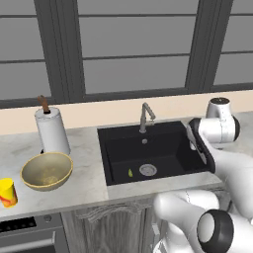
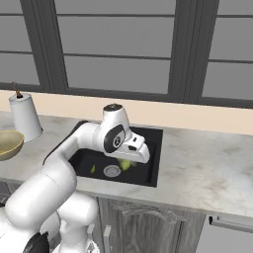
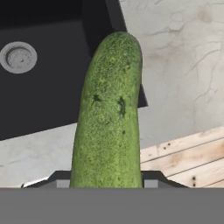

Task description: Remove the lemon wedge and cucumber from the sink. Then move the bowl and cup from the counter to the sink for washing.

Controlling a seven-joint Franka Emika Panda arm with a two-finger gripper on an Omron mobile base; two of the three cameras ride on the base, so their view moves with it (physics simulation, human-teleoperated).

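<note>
My gripper (image 3: 107, 180) is shut on the cucumber (image 3: 109, 113), a dark green bumpy oblong standing up between the fingers. It hangs over the right front corner of the black sink (image 3: 52, 105), above the basin. From the right base view the cucumber (image 2: 125, 164) peeks out under the hand, and my gripper (image 2: 127, 159) is over the sink's (image 2: 148, 174) right half. The tiny lemon wedge (image 1: 130, 172) lies on the sink (image 1: 109, 155) floor left of the drain (image 1: 147, 170). The tan bowl (image 1: 47, 170) and the yellow cup (image 1: 7, 191) stand on the counter (image 1: 86, 183) to the left.
A grey faucet (image 1: 145, 116) rises behind the basin. A paper towel roll (image 1: 51, 129) stands behind the bowl. Marbled counter (image 2: 207, 163) stretches right of the sink. An oven front (image 1: 24, 225) sits at the lower left. Wooden floor (image 3: 188, 157) shows below the counter edge.
</note>
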